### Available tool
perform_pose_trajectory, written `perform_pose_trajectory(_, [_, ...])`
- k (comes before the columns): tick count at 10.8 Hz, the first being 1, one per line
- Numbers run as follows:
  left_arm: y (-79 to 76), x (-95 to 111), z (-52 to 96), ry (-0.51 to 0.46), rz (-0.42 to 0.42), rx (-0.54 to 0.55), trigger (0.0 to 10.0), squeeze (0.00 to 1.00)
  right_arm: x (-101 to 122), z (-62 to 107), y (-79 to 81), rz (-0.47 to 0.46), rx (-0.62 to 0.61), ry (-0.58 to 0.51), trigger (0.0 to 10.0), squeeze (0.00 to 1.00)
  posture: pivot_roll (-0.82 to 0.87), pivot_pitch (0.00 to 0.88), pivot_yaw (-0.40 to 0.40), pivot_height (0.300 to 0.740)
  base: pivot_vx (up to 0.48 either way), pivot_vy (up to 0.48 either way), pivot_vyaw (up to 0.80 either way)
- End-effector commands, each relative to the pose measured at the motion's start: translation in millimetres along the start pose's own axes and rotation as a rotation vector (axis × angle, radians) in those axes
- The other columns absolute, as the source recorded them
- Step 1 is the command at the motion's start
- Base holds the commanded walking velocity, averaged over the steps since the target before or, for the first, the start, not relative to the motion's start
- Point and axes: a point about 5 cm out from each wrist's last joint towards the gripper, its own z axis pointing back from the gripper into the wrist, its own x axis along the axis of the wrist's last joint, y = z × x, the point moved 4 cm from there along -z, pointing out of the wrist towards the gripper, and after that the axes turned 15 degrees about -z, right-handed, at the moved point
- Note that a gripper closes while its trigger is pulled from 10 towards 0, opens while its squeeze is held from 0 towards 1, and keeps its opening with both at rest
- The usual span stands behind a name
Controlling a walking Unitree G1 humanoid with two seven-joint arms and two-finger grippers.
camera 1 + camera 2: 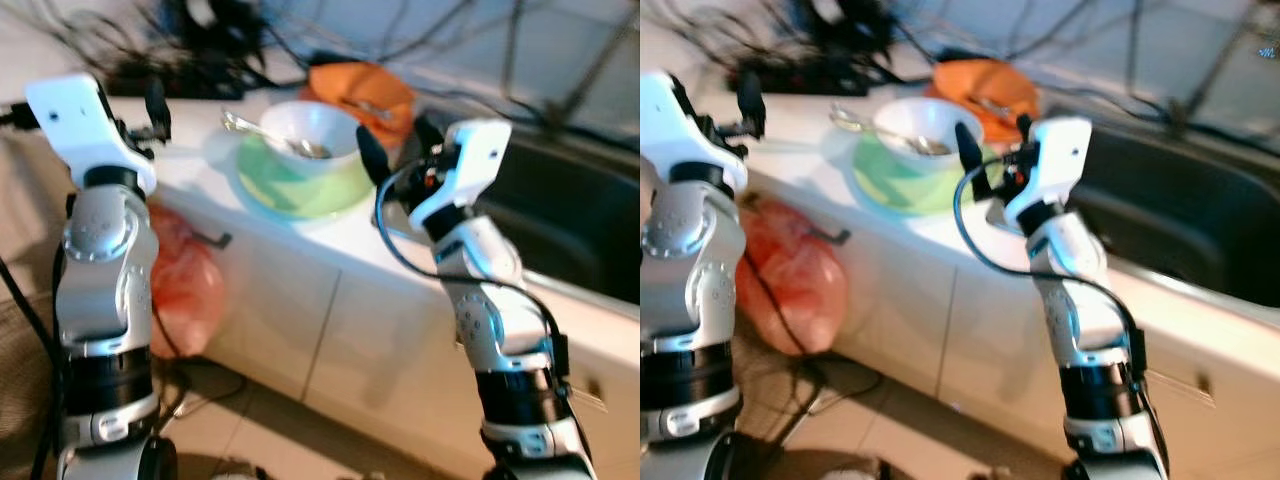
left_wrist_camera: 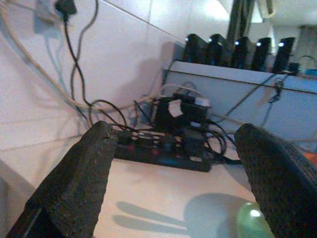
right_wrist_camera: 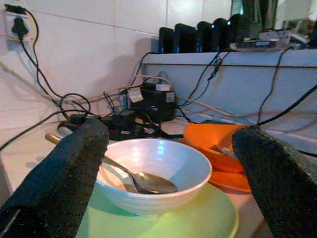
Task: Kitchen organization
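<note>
two bowls [image 1: 308, 132] (perhaps), two utensils [image 3: 130, 174], one plate [image 1: 300, 182]

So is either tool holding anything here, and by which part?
Nothing is held. The left tool is open over bare counter; the right tool is open, short of the white bowl.

Left arm: silver, raised, elbow bent, forearm upright at the robot's left; left gripper [image 2: 173, 183]: two black fingers spread wide apart, nothing between them; right arm: silver, raised, elbow bent, wrist angled forward; right gripper [image 3: 168, 168]: black fingers [image 3: 59, 173] likewise spread wide, holding nothing, fingertip visible beside the white wrist housing.
</note>
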Motion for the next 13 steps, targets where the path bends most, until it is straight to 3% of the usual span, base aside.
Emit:
perform_pose_trajectory(1, [-7.2,-1,0.4,0.007,0.002,-0.035,10.0,0.0,3,1.3,-5.1,0.012,-0.02,-0.005,10.0,0.0,0.07,0.086,-0.08,0.74,0.0,0.0,0.0])
perform_pose_trajectory(4, [-9.4,-3,1.6,0.005,-0.007,-0.053,10.0,0.0,3,1.0,-5.6,0.013,-0.026,-0.009,10.0,0.0,0.07,0.087,-0.079,0.74,0.0,0.0,0.0])
perform_pose_trajectory(7, [-9.3,-12,2.2,0.053,-0.003,-0.047,10.0,0.0,2,1.3,-6.5,0.016,-0.031,0.0,10.0,0.0,0.07,0.084,-0.078,0.74,0.0,0.0,-0.73])
perform_pose_trajectory(9, [-9.3,0,0.0,-0.009,-0.009,-0.049,10.0,0.0,1,0.1,-6.6,0.02,-0.034,0.002,10.0,0.0,0.07,0.086,-0.077,0.74,0.0,0.0,-0.8])
perform_pose_trajectory(13, [-20.0,39,8.2,-0.222,-0.102,-0.073,10.0,0.0,2,-1.0,-5.5,0.028,-0.029,-0.004,10.0,0.0,0.07,0.079,-0.079,0.74,0.0,0.0,-0.8])
